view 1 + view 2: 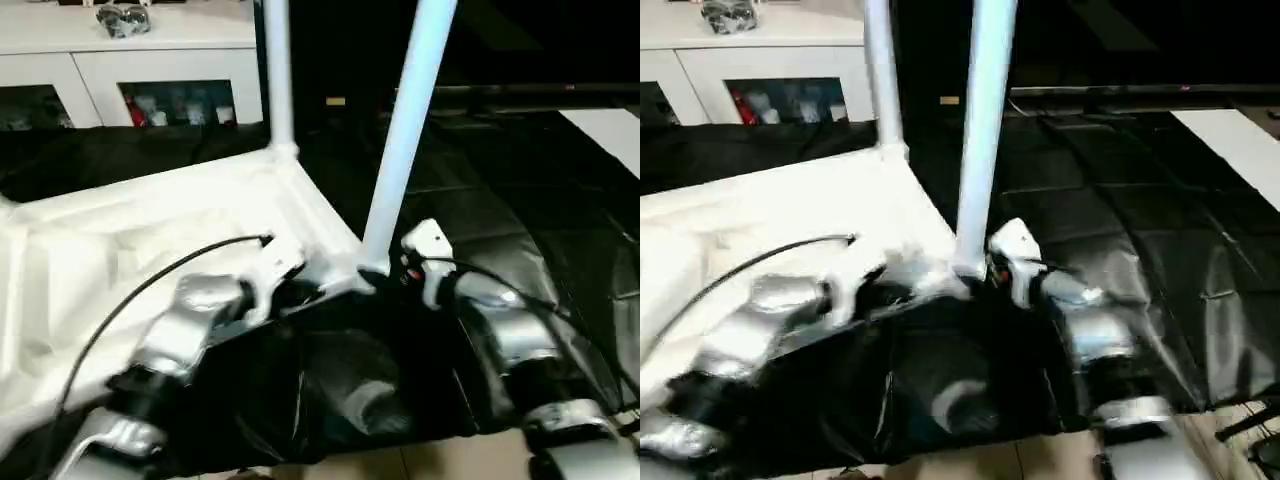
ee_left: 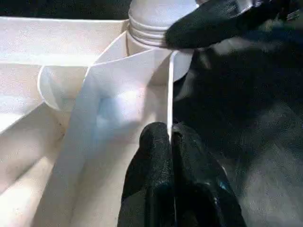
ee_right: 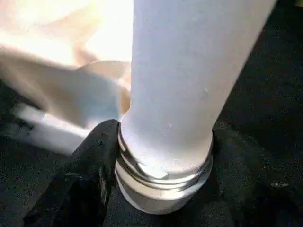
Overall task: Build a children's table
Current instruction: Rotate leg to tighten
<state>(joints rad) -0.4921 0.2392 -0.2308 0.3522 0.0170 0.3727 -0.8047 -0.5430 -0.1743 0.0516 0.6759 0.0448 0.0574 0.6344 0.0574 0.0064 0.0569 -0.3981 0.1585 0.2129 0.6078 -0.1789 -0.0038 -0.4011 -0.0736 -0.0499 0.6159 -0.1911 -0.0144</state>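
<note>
Tabletop [image 1: 150,230] upside down on black-draped table [image 1: 500,220]. Far leg [image 1: 277,70] seated; near leg [image 1: 405,130] upright in corner socket [image 3: 163,189], threads showing, probably not fully home. Left gripper [image 2: 170,137] clamped on tabletop wall. Right gripper [image 1: 385,275] at near leg's base, jaws closed on it. Remaining legs unfitted.

No legible text, label, brand, number or sign anywhere in these views. Items behind the glass doors of the white cabinet [image 1: 150,75] show red and pale patches, too blurred to read as lettering. A small yellowish tag [image 1: 335,101] on the dark edge at the back carries nothing that can be made out.
</note>
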